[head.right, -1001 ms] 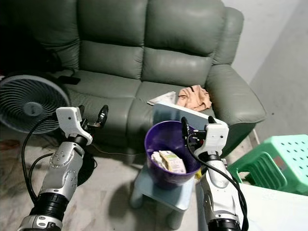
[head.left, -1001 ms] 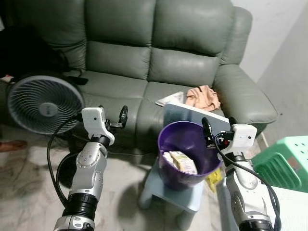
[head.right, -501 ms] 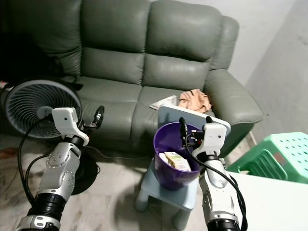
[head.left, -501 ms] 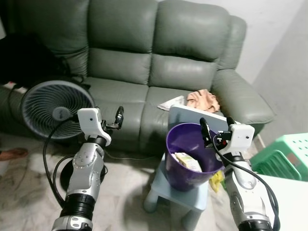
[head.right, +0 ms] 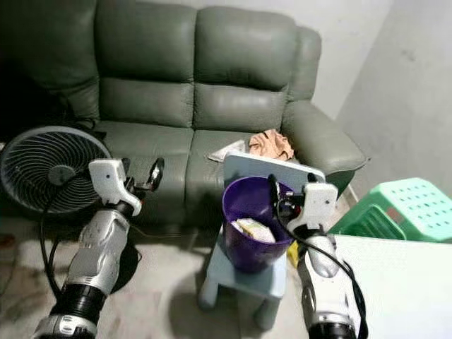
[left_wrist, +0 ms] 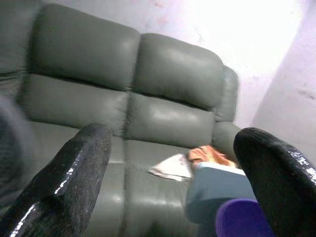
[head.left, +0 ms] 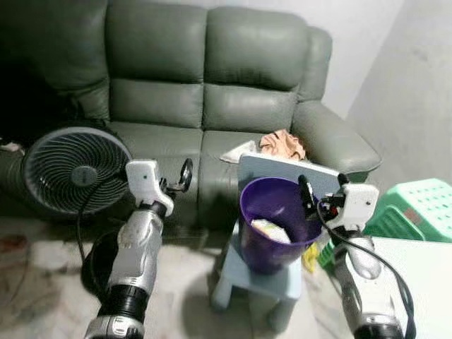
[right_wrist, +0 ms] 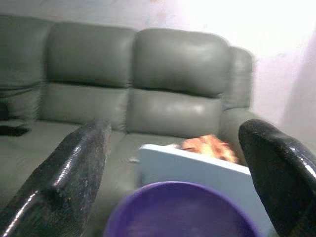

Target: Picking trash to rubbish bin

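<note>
Grey-green leather fills the back of the room: a sofa (head.left: 205, 106) stands against a pale wall, with a crumpled orange cloth (head.left: 282, 144) and a flat white paper (head.left: 237, 150) lying on its right seat cushion. On the marbled floor before it, a round black floor fan (head.left: 70, 169) stands to the robot's left, and a pale blue plastic stool (head.left: 258, 279) carries a purple plastic rubbish bin (head.left: 272, 226) that leans against the stool's upright blue back panel. Inside the bin lies a small white-and-yellow carton of trash (head.left: 272, 229). A green perforated plastic stool (head.left: 417, 205) sits off to the right, beside a white surface (head.left: 424, 282). The left gripper (head.left: 180, 176) is raised in front of the sofa's seat edge, fingers spread wide with nothing between them. The right gripper (head.left: 321, 194) hovers at the bin's right rim, its fingers (right_wrist: 74, 168) likewise parted wide and empty.
</note>
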Controlling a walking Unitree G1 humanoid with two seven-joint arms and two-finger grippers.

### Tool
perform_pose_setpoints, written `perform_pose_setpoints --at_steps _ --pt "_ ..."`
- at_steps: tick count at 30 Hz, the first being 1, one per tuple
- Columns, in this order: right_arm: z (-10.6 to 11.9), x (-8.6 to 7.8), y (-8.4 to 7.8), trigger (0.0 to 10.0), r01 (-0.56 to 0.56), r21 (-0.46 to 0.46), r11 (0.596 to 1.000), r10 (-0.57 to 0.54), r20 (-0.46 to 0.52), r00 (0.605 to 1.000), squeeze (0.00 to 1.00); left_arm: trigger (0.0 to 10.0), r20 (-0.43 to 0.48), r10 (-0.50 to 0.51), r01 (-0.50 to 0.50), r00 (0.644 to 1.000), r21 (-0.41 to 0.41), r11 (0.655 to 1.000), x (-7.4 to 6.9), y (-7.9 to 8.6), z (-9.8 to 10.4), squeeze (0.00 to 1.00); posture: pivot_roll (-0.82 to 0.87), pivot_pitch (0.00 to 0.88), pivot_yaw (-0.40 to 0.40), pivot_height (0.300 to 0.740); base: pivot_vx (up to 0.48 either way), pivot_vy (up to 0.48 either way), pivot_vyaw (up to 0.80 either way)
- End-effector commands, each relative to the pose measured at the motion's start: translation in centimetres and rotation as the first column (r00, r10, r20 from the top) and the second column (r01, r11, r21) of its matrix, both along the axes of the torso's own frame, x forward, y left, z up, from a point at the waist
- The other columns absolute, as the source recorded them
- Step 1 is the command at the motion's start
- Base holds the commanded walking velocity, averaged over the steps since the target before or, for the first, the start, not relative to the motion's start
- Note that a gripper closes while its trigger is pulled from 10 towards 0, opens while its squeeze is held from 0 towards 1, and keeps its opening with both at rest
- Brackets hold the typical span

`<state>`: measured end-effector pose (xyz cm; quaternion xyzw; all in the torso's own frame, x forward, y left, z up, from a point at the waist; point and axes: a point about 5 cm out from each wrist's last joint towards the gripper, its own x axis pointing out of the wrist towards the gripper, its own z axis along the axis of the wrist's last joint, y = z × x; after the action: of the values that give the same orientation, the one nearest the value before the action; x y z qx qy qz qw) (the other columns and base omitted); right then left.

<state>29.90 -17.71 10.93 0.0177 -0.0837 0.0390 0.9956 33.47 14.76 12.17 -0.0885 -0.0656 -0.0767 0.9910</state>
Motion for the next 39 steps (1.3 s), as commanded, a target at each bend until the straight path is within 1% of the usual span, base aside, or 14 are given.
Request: perform_pose_setpoints --at_steps 1,32,37,39 --pt "0.42 0.19 0.09 10.0 -0.008 -0.008 1.0 0.008 0.011 1.0 0.0 10.0 0.009 0.0 0.0 1.0 0.005 1.0 0.14 -0.01 0.26 0.0 -0.01 0.0 -0.089 0.74 0.0 0.307 0.0" --pt "0.18 -0.15 0.07 10.0 -0.019 -0.022 1.0 0.019 -0.002 1.0 0.0 10.0 0.008 -0.014 0.014 1.0 0.008 1.0 0.17 -0.39 0.14 0.0 -0.01 0.0 -0.092 0.74 0.0 0.303 0.0" --pt "-0.12 -0.09 0.07 10.0 -0.016 -0.025 1.0 0.016 -0.033 0.999 0.0 10.0 0.001 -0.01 0.01 1.0 0.018 1.0 0.14 -0.4 0.02 0.0 -0.01 0.0 -0.091 0.74 0.0 0.0 0.0" --pt "-0.27 -0.03 0.09 10.0 -0.015 -0.029 0.999 0.013 -0.048 0.999 0.0 10.0 0.002 -0.009 0.009 1.0 0.019 1.0 0.15 -0.43 0.05 0.0 -0.02 0.0 -0.09 0.74 0.0 0.0 -0.56"
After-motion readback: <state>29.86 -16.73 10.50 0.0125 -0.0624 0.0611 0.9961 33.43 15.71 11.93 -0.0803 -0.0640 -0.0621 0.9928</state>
